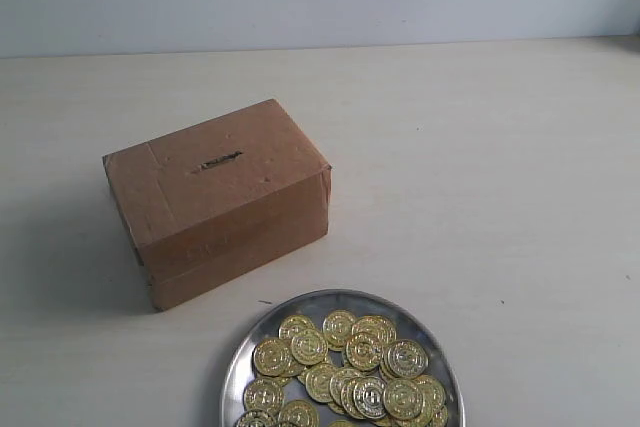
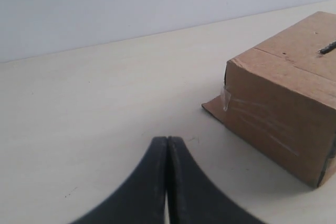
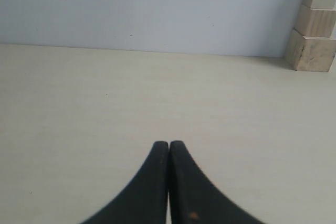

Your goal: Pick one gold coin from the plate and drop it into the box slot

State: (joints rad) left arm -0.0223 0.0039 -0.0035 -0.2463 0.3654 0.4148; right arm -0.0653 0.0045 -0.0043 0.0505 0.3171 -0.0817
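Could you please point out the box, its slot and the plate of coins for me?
the box [image 1: 240, 222]: exterior view, its long side face.
the slot [image 1: 218, 161]: exterior view, middle of the dark slit.
the plate [image 1: 320, 299]: exterior view, bare metal rim nearest the box.

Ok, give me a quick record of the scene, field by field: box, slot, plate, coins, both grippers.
box: brown cardboard, standing on the table
slot: dark slit in the box's top face
plate: silver, apart from the box, partly out of frame
coins: many gold ones heaped in the plate
left gripper: shut, empty, near the box
right gripper: shut, empty, above the table
wooden blocks: stacked by the wall
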